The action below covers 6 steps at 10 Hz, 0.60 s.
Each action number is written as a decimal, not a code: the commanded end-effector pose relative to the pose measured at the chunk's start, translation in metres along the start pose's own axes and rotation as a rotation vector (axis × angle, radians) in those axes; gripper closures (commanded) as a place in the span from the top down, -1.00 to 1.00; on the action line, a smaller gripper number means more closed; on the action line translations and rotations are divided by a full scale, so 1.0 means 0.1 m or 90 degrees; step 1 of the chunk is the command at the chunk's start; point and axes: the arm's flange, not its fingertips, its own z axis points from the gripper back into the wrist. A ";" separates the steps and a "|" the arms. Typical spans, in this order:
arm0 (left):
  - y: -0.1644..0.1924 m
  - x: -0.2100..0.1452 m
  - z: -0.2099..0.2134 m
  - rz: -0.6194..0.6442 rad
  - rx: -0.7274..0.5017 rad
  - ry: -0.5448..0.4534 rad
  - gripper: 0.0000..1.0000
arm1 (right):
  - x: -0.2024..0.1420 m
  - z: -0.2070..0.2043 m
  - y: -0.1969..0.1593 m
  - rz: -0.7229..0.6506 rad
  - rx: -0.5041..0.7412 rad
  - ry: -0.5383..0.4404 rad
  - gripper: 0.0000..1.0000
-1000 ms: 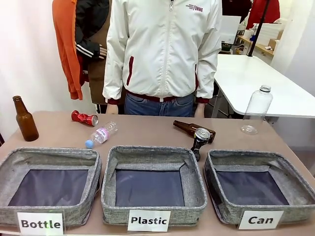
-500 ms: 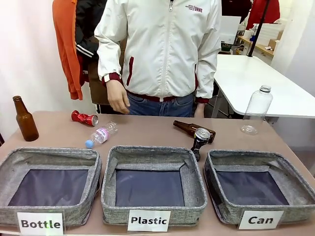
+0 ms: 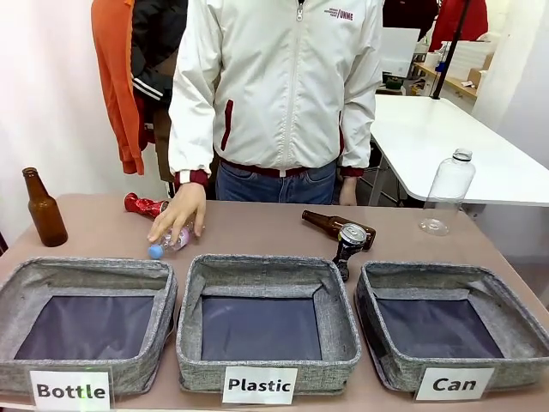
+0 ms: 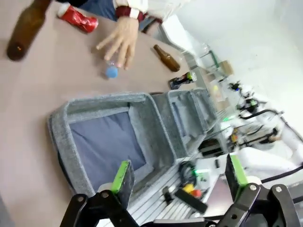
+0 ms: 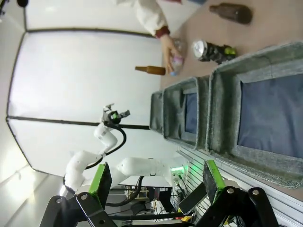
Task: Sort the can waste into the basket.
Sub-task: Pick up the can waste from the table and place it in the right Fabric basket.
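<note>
Both grippers, left (image 4: 180,169) and right (image 5: 155,175), stood wide and empty, likely held back while the person's hand (image 3: 180,213) covered the plastic bottle (image 3: 158,250) left of centre. The red can (image 3: 146,206) lay at upper left. The dark can (image 3: 350,239) stood right of centre, beside the far corner of the empty basket (image 3: 429,276) at lower right.

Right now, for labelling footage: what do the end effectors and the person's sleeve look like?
The left end effector and right end effector are black, two-fingered, with green pads. The sleeve is white with a dark red cuff.

upright brown bottle (image 3: 42,209), clear bottle (image 3: 448,191)
</note>
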 end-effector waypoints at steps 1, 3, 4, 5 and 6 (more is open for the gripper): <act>-0.31 0.48 -0.30 -0.056 0.121 0.094 1.00 | 0.04 0.01 0.02 0.016 0.015 -0.006 1.00; -0.46 1.02 -0.68 -0.082 0.200 0.145 1.00 | 0.04 0.01 0.02 0.016 0.015 -0.006 1.00; -0.47 1.23 -0.94 -0.085 0.250 0.157 1.00 | 0.04 0.01 0.02 0.016 0.015 -0.006 1.00; -0.46 1.36 -1.18 -0.095 0.291 0.163 1.00 | 0.04 0.01 0.02 0.016 0.015 -0.006 1.00; -0.43 1.43 -1.36 -0.094 0.315 0.178 1.00 | 0.04 0.01 0.02 0.016 0.015 -0.006 1.00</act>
